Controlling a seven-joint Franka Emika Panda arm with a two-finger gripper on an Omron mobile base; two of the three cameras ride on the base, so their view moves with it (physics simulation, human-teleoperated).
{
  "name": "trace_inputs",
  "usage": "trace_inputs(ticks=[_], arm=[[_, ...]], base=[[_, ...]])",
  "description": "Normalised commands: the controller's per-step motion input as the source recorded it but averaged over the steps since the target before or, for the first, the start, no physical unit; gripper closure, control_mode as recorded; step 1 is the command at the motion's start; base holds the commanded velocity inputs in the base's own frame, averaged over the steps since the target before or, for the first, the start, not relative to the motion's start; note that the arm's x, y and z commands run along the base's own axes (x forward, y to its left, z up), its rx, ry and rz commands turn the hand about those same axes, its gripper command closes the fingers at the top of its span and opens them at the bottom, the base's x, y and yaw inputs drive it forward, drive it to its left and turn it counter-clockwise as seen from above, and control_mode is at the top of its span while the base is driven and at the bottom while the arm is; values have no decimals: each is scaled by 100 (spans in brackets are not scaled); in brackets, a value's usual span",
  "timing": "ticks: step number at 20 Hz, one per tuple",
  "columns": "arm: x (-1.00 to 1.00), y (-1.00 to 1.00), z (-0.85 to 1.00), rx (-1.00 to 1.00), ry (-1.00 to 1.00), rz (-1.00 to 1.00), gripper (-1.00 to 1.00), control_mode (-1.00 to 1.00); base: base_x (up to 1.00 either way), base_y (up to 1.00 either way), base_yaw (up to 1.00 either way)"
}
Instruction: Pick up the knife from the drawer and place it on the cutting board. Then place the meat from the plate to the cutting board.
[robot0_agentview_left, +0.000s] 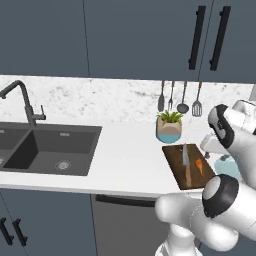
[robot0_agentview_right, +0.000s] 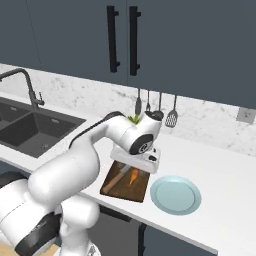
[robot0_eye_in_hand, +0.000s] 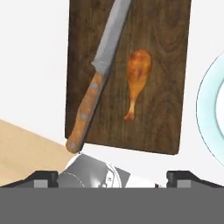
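While my gripper (robot0_eye_in_hand: 112, 175) is hanging above the near edge of the cutting board (robot0_eye_in_hand: 162, 87), its jaws are standing fully apart and holding nothing. In the hand view, the knife (robot0_eye_in_hand: 98, 74) is lying on the board, blade pointing toward 12 o'clock and wooden handle running toward 7 o'clock, its butt just overhanging the board's edge. The meat (robot0_eye_in_hand: 138, 78) is resting on the board beside the knife, at 3 o'clock from the blade, apart from it, bone end pointing toward 6 o'clock. The plate (robot0_agentview_right: 176, 195) is sitting bare on the desk (robot0_agentview_right: 225, 200), just beside the board at 3 o'clock. I am judging both placements complete: knife and meat are lying on the board, so only retracting clear appears to remain.
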Motion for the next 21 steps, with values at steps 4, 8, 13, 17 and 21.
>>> trace_inputs(ticks=[4,8,13,17,21], arm=[[-34,39,64,0,-27,5,-100,-100],[-9,70,60,2,-27,7,-100,-100],[-20,61,44,11,-26,13,-100,-100],[-31,42,23,30,-13,18,-100,-100],[-24,4,37,41,-12,19,-100,-100]], base=[[0,0,0],[0,0,0],[0,0,0],[0,0,0],[0,0,0]])
